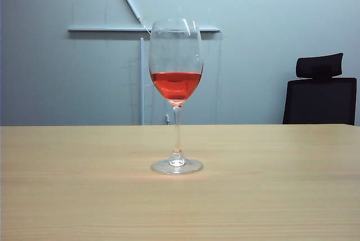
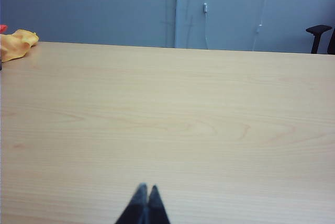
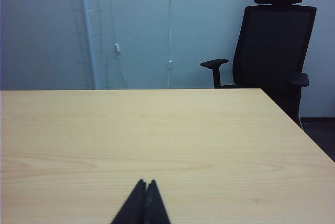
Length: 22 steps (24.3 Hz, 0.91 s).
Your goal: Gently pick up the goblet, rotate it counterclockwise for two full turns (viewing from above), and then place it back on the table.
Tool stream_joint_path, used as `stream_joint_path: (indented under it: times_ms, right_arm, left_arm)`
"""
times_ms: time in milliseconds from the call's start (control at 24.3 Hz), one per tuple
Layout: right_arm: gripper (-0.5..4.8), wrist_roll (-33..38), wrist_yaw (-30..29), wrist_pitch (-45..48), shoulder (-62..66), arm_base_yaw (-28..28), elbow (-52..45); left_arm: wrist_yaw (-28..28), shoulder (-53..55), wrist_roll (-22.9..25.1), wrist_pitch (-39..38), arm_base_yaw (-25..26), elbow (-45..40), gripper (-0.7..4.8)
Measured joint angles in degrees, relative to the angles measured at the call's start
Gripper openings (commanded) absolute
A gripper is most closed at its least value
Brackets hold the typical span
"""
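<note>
In the exterior view we see the goblet [image 1: 176, 94] standing upright at the centre of the frame, its foot flat on the table [image 1: 67, 196], red liquid filling the lower part of the bowl. Neither arm shows here, so we judge the task not yet begun: the pick-up, both turns and the return all remain. A black chair [image 1: 320, 90] sits at the right edge behind the table.

In the left wrist view, the left gripper [image 2: 144, 188] pokes in at the bottom centre, tips pressed together and holding nothing. The goblet is out of sight; a yellow cloth [image 2: 17, 44] is cut off at the upper left.

In the right wrist view, the right gripper [image 3: 145, 183] sits likewise at the bottom centre, pinched closed and empty. Again no goblet appears, only bare tabletop and the chair at the upper right.
</note>
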Motion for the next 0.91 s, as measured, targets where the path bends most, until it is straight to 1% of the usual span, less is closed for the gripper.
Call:
stream_joint_path:
  times_ms: [453, 535, 576, 617, 659, 741, 782, 823, 864, 905]
  right_arm:
    - [-0.05, 0.6, -0.5, 0.0, 0.0, 0.0, 0.0]
    - [-0.05, 5.9, -4.0, 1.6, 0.0, 0.0, 0.0]
    - [-0.05, 8.9, -7.3, 3.5, 0.0, 0.0, 0.0]
    - [-0.05, 9.6, -9.2, 4.0, 0.1, 0.0, 0.0]
    - [-0.05, 10.4, -13.0, 4.6, 1.1, 0.4, 0.0]
    - [-0.05, 10.6, -17.2, 4.5, 4.0, 1.6, 0.0]
    - [-0.05, 10.8, -19.7, 4.7, 7.0, 3.2, 0.1]
    - [-0.05, 10.7, -20.6, 5.4, 9.2, 4.3, 0.2]
    - [-0.03, 9.4, -21.6, 6.1, 15.0, 6.9, 1.6]
    - [0.25, 7.9, -22.0, 6.7, 18.6, 8.6, 2.8]
  left_arm:
    - [0.0, 0.0, 0.0, 0.0, -0.3, 0.0, -0.05]
    - [-0.1, 0.0, 0.0, 0.0, -3.6, 0.0, -0.05]
    - [-0.2, 0.0, 0.0, 0.0, -6.9, 0.0, -0.05]
    - [-0.2, 0.0, 0.0, 0.0, -8.7, 0.0, -0.05]
    - [-0.2, 0.0, 0.0, 0.0, -12.9, 0.0, -0.05]
    - [0.0, 0.3, 0.0, 0.0, -16.6, 0.0, -0.05]
    - [-0.1, 1.0, 0.0, 0.0, -20.7, 0.0, -0.05]
    - [0.0, 1.3, 0.0, 0.0, -22.6, 0.0, -0.05]
    - [0.2, 2.0, 0.0, 0.0, -25.2, 0.0, -0.05]
    - [0.2, 2.3, 0.0, -0.1, -26.0, 0.0, -0.05]
